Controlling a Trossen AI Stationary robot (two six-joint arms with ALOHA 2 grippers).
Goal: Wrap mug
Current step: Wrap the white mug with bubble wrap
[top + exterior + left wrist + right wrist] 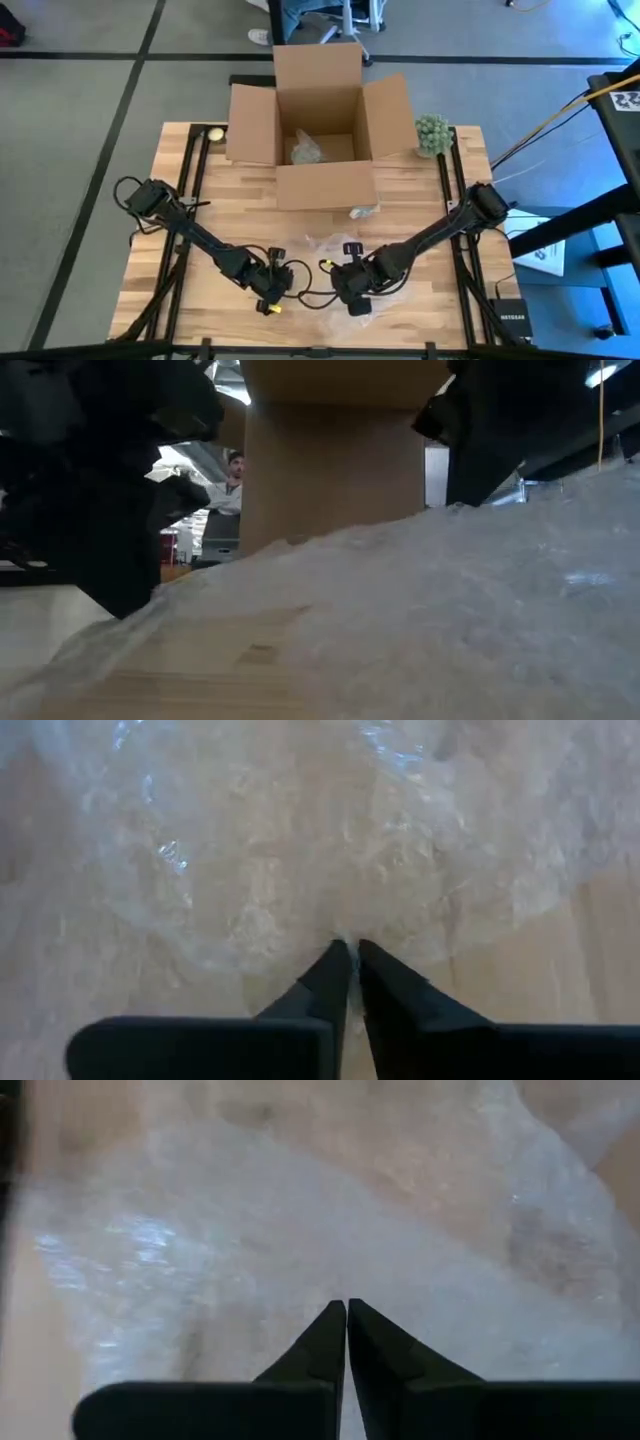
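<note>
A clear sheet of bubble wrap (345, 268) lies crumpled on the wooden table (200, 200) near its front edge, and it fills the foreground of the low view (450, 590). My left gripper (270, 288) is at the sheet's left side, shut on its edge. My right gripper (352, 292) is over the sheet's middle, shut on it. No mug shows plainly in any view. My left gripper pinches the bubble wrap's near edge (345, 942) between its two fingertips; one layer or several, I cannot tell. The sheet spreads away beyond the fingers and lies on the table. My right gripper pinches a raised part of the bubble wrap (346, 1306) between its two fingers, with the sheet bunched all around them. The rest of the sheet rests on the table.
An open cardboard box (320, 120) stands at the far middle with a wrapped bundle (305, 150) inside. A small clear item (362, 212) lies at the box's front. A green ball-like plant (432, 133) is at the far right and a small ball (214, 134) at the far left. A person (232, 490) sits beyond the table.
</note>
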